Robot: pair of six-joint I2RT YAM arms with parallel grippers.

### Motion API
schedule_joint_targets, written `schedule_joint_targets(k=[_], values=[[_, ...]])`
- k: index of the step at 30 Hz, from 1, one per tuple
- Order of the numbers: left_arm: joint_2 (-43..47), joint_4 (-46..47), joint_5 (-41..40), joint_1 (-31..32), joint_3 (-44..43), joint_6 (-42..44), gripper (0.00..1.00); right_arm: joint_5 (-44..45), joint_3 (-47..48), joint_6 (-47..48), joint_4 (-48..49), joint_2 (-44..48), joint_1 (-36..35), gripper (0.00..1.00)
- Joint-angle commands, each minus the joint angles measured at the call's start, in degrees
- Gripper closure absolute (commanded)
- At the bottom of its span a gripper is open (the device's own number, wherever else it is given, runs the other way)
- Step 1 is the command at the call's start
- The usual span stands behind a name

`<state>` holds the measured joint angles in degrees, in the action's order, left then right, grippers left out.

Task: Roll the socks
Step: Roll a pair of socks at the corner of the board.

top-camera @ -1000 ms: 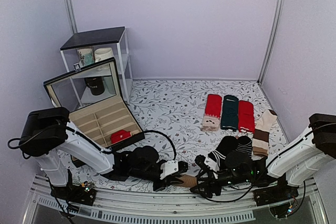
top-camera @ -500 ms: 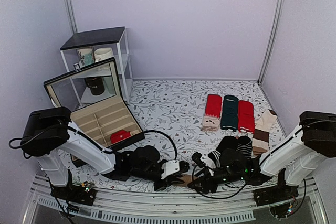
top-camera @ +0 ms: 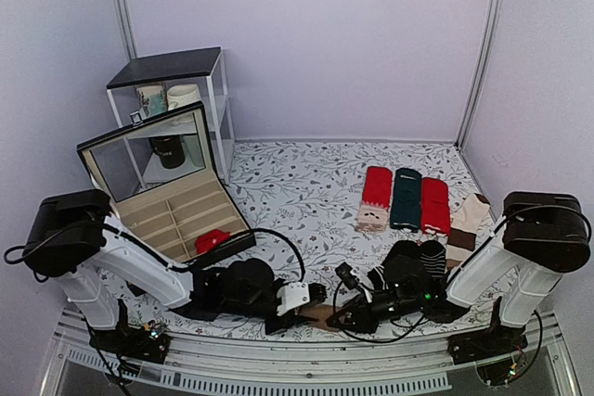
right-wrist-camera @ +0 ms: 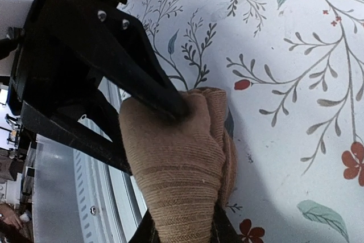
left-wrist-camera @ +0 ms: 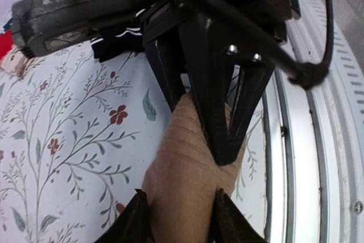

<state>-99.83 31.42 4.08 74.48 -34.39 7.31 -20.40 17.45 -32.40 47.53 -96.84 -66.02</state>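
The socks (top-camera: 325, 315) are a small tan-brown knitted roll lying on the flowered cloth by the table's near rail, between my two grippers. My left gripper (top-camera: 302, 308) reaches it from the left. In the left wrist view its fingers flank the roll (left-wrist-camera: 182, 163) and touch both sides, at the left gripper (left-wrist-camera: 181, 220). My right gripper (top-camera: 342, 314) meets it from the right. In the right wrist view the roll (right-wrist-camera: 170, 163) is pinched between that gripper's (right-wrist-camera: 182, 234) jaws, and the left fingers (right-wrist-camera: 142, 78) press on its far end.
An open box (top-camera: 176, 215) holding a small red roll (top-camera: 213, 240) stands at the left, with a shelf unit (top-camera: 172, 90) behind it. Flat red (top-camera: 376, 187), dark green (top-camera: 406, 197) and red (top-camera: 434, 203) socks lie at back right, black striped socks (top-camera: 408, 257) nearer. The metal rail (top-camera: 278, 359) runs along the near edge.
My right arm has slid left until its gripper reached the brown roll, and its jaws have closed on it. The left arm has stayed on the roll.
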Motion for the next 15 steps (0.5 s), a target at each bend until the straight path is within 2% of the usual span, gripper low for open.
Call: schedule_joint_targets(k=[1,2,4,5,10,15], values=[[7.4,-3.4,-10.0,1.3,4.1,7.9,0.58,-2.3,0.1,-4.6,-8.2,-6.0,0.7,0.91],[9.5,-3.1,-9.6,1.4,4.6,10.2,0.58,-2.6,0.3,-5.0,-8.7,-6.6,0.9,0.91],[12.3,-4.1,-7.4,1.4,4.9,13.7,0.43,-3.4,0.6,-5.5,-9.1,-7.9,1.3,0.92],[13.0,-4.7,-6.8,1.5,5.1,15.8,0.41,-3.9,0.8,-5.7,-9.4,-8.3,1.5,0.92],[12.5,-5.0,-5.5,2.6,6.7,21.5,0.4,-5.4,1.3,-6.2,-11.5,-9.6,2.1,0.92],[9.4,-9.2,-3.6,3.0,4.0,24.5,0.38,-5.5,1.6,-6.2,-14.0,-9.4,2.4,0.92]])
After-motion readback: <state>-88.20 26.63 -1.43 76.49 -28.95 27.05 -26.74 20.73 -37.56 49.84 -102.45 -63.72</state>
